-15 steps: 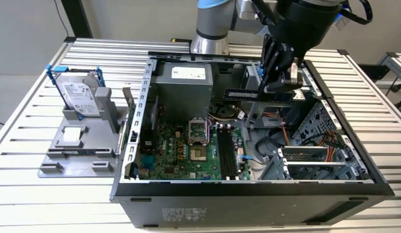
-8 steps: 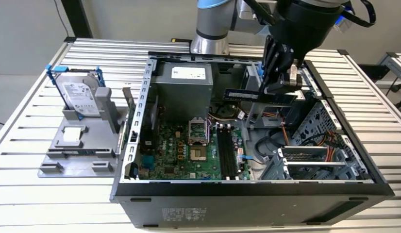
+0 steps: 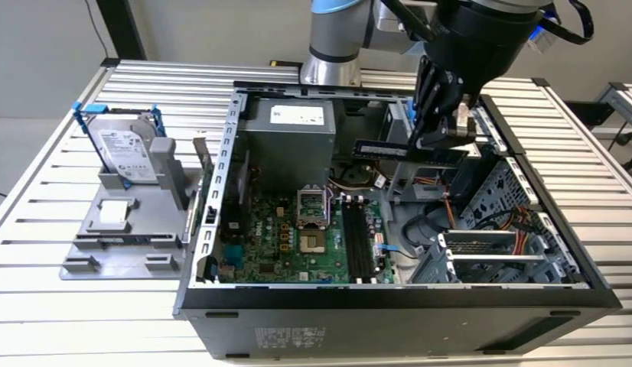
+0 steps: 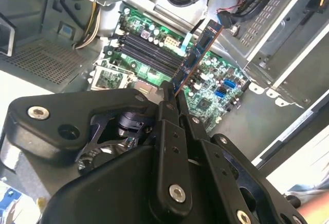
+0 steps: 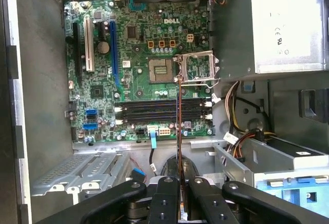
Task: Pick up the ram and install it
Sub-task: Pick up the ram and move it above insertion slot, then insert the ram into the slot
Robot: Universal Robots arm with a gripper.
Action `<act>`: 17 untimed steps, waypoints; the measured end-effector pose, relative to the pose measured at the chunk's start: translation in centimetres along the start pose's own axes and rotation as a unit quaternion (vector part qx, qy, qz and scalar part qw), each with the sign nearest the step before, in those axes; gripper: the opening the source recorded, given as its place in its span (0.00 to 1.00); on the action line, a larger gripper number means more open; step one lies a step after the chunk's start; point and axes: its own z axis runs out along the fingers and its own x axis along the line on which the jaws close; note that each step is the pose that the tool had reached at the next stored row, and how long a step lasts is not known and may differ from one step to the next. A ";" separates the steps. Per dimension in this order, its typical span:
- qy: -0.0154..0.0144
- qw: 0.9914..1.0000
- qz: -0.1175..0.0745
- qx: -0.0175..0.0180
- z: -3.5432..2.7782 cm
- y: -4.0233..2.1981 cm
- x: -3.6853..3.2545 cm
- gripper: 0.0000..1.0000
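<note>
One ram [image 3: 382,150], a thin flat dark stick, clamped edge-on in the black end effector [image 3: 438,141], sticking out past its tips. Below the end effector: one green motherboard [image 5: 128,54] in one open metal case [image 3: 398,306] on the slatted counter [image 3: 50,191].

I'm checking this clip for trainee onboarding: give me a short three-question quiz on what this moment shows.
1. True or false: the hand is shut on the ram.
2. The ram is: A seated in a slot; B held above the motherboard; C lying flat on it.
3. Fill in: the hard drive stands to the exterior view's ____ of the computer case.
Key: 1 true; 2 B; 3 left.
</note>
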 end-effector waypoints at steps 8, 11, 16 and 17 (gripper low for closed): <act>-0.004 1.000 0.000 0.000 0.00 0.00 0.00 0.00; -0.005 1.000 0.000 0.000 0.00 0.00 0.00 0.00; -0.008 1.000 0.000 -0.001 0.00 0.00 0.00 0.00; -0.008 1.000 0.000 -0.001 0.00 0.00 0.00 0.00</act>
